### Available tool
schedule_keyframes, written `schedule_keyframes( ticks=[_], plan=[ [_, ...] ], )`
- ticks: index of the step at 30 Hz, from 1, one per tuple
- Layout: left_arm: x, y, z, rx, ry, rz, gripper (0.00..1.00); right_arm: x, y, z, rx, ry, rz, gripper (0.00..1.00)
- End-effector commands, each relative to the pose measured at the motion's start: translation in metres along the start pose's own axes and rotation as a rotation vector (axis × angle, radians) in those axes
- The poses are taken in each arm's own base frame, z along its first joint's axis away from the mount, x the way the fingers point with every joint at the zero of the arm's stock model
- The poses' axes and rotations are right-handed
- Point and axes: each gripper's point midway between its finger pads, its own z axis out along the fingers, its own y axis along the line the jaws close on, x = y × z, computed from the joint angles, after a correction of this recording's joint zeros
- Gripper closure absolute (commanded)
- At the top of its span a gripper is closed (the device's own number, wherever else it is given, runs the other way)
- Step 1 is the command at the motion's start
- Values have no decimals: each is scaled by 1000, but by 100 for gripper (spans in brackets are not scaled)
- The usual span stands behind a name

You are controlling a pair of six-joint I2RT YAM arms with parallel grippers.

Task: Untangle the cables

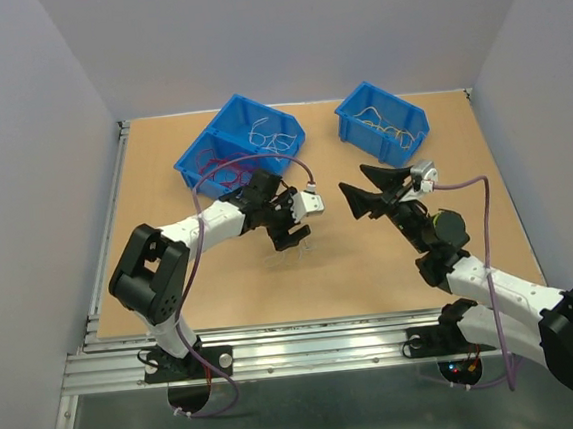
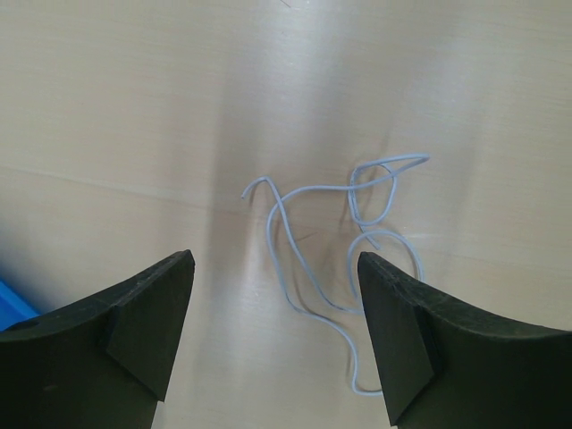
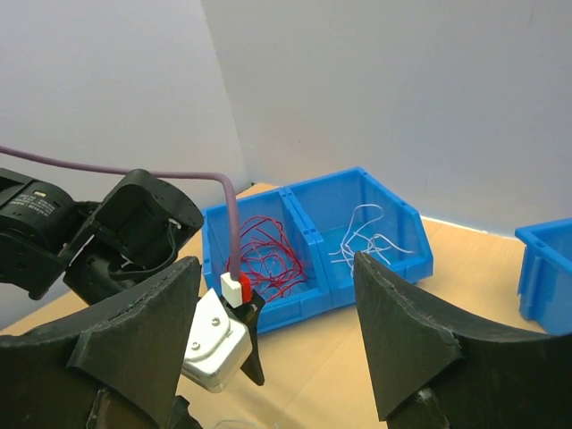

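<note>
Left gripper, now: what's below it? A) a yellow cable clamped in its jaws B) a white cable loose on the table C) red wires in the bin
B: the wrist view shows the white cable lying on the table under the open left gripper.

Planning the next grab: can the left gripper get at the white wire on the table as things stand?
Probably yes. The left gripper is open directly over the wire, which lies loose on the table; nothing shows between them.

Top looks down; right wrist (low, sideways) shares bins (image 3: 384, 273).
</note>
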Motion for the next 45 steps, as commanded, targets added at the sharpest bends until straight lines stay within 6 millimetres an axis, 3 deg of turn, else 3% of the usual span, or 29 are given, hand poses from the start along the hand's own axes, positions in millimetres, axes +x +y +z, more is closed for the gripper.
schedule_keyframes(
  ticks=[1, 4, 10, 16, 17, 20, 31, 41, 45],
  plan=[
    [-14, -2, 1, 46, -19, 20, 16, -24, -3, -8, 9, -131, -29, 25],
    [-10, -4, 4, 60, 1, 15, 18, -31, -3, -14, 9, -177, -27, 26],
    [-3, -7, 10, 76, 37, 13, 35, -30, -3, -13, 9, -177, -30, 26],
    [0, -7, 13, 85, 53, 4, 65, -35, -1, -21, 0, -214, -39, 26],
    [-1, -7, 13, 85, 48, 9, 77, -36, -1, -25, -3, -229, -41, 26],
    [-5, -5, 9, 73, 35, 16, 100, -45, 2, -42, -18, -308, -48, 26],
    [-22, 5, -3, -11, -37, 36, 100, -59, 10, -64, -60, -432, -73, 26],
    [-48, 22, -33, -149, -164, 56, 100, -57, 13, -59, -81, -423, -63, 26],
    [-57, 29, -46, -215, -210, 65, 100, -54, 34, -55, -199, -396, -77, 26]
  ],
)
